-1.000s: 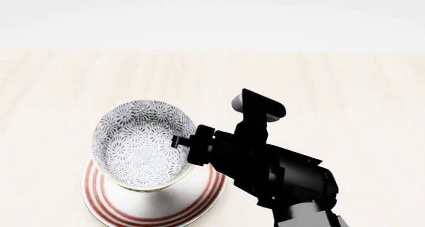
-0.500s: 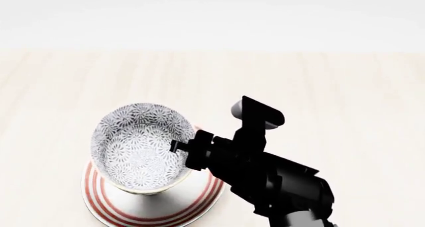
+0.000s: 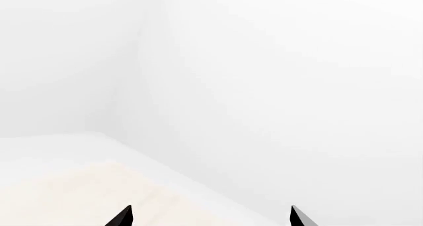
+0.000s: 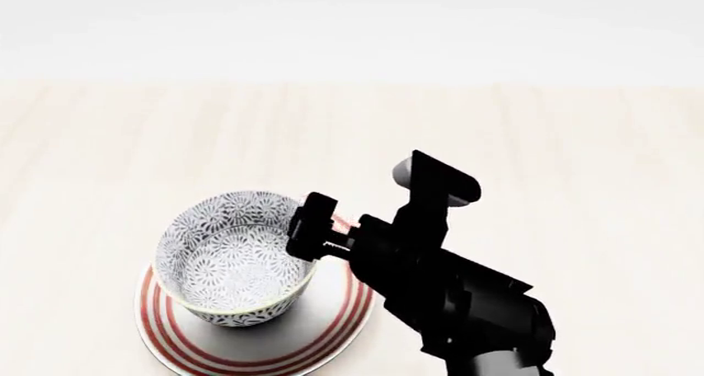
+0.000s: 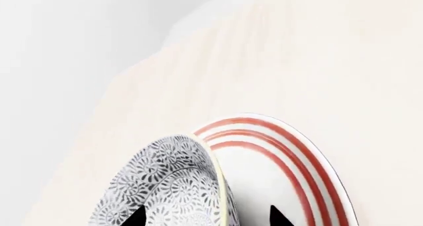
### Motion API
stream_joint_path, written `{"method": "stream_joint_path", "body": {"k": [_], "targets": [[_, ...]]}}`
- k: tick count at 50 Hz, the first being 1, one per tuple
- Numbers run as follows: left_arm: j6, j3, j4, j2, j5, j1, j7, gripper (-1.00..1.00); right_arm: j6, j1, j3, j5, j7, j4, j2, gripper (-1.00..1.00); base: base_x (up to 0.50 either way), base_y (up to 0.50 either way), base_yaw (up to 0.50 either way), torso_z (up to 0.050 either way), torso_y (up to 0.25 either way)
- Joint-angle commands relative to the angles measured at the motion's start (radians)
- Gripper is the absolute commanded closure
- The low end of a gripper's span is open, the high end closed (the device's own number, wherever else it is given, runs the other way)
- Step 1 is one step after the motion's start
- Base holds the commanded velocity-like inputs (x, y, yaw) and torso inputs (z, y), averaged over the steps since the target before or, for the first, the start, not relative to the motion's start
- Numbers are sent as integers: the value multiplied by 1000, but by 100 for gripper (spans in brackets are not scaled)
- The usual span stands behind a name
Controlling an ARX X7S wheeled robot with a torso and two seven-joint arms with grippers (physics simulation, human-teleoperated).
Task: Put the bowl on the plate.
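Bowl (image 4: 229, 260) sits upright on the plate (image 4: 319, 331); right gripper (image 4: 312, 227) straddles its right rim, jaws spread; left gripper (image 3: 210, 217) jaws apart too.

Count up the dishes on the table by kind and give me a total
Bowls: 1, the floral bowl, sitting on the plate.
Plates: 1, the red-ringed plate.
Total: 2 dishes.
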Motion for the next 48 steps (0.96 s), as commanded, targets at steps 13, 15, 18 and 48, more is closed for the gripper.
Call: {"method": "stream_joint_path", "body": {"k": [13, 15, 18, 48], "targets": [[14, -8, 2, -8, -17, 6, -3, -100, -758, -35, -438, 517, 165, -218, 74, -100, 0, 0, 0, 0, 0], [14, -9, 7, -8, -20, 8, -4, -100, -762, -114, -429, 523, 287, -462, 165, -100, 0, 0, 0, 0, 0], [15, -5, 14, -8, -18, 10, -6, -100, -771, -173, -416, 524, 381, -656, 244, -100, 0, 0, 0, 0, 0], [37, 72, 35, -27, 33, -10, 30, -100, -691, -434, -361, 491, 763, -1498, 806, -100, 0, 0, 0, 0, 0]]}}
